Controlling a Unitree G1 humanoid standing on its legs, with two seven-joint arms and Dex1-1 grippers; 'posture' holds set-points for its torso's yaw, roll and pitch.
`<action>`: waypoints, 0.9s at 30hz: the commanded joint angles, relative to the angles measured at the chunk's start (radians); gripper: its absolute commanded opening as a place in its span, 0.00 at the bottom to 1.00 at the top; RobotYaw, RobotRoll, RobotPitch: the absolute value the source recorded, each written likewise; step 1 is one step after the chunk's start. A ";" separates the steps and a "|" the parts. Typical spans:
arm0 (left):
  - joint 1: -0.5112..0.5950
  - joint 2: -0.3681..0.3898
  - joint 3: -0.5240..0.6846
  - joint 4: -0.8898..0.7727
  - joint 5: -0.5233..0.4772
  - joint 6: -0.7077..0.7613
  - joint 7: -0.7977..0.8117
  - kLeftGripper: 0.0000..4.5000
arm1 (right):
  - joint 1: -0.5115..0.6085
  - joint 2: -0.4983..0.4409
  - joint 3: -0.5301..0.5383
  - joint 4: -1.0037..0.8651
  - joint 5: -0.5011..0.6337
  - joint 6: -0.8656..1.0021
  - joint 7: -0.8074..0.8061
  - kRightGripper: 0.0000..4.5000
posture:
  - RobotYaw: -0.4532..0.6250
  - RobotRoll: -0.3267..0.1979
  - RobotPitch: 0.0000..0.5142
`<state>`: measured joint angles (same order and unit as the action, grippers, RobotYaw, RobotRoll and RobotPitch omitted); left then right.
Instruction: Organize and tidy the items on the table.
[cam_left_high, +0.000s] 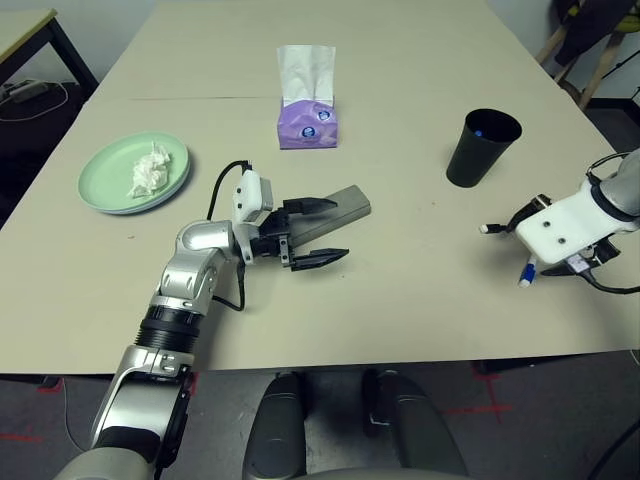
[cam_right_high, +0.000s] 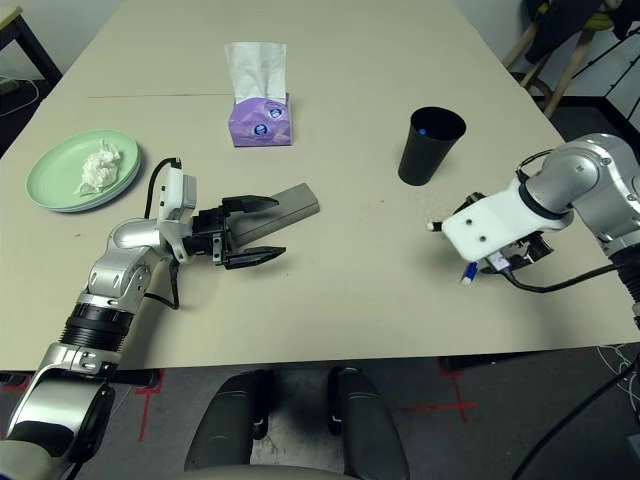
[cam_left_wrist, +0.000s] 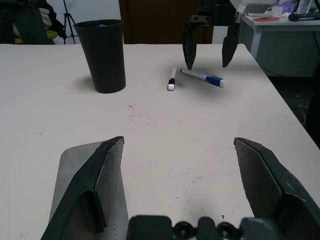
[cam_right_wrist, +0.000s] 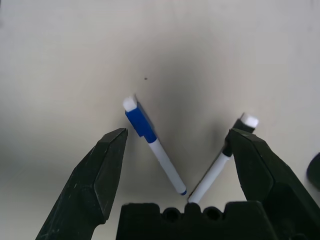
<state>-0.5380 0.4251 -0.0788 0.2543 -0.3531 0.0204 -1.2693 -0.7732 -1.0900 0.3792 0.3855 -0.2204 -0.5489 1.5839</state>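
Right gripper (cam_right_wrist: 175, 165): jaws wide, empty, pointing steeply down above table (cam_left_high: 400, 320). Blue-capped pen (cam_right_wrist: 152, 142) between jaws; black-capped pen (cam_right_wrist: 222, 162) just inside one jaw tip, ends of both nearly meeting.

Risk: closing here likely catches both pens or flicks one off; crossed pair may slip. Black cup (cam_left_high: 482, 147) near, one pen already inside.

Left gripper (cam_left_high: 315, 232): level, jaws wide, empty; one jaw over end of grey glasses case (cam_left_high: 335, 208), contact unclear. Risk: nudging case.

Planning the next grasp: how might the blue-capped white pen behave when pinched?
The slim, round blue-capped white pen would probably roll if nudged. It looks rigid and light. Lying flat on the beige table, it may slip from the open right gripper.
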 joint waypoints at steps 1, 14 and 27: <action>0.004 0.004 -0.010 -0.002 0.009 -0.007 0.001 0.99 | 0.016 0.007 0.005 0.027 0.005 -0.074 -0.014 1.00 | 0.50 0.62 0.36; 0.006 0.011 -0.013 -0.009 0.010 -0.004 0.011 0.99 | -0.025 -0.009 0.035 0.137 -0.097 -0.328 -0.065 1.00 | 0.50 0.62 0.36; 0.009 0.013 -0.014 -0.016 0.010 -0.003 0.016 0.99 | -0.024 0.006 0.059 0.157 -0.195 -0.366 -0.166 1.00 | 0.50 0.62 0.36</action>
<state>-0.5378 0.4341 -0.0793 0.2532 -0.3528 0.0204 -1.2507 -0.7995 -1.0840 0.4224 0.5335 -0.4044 -0.9036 1.4302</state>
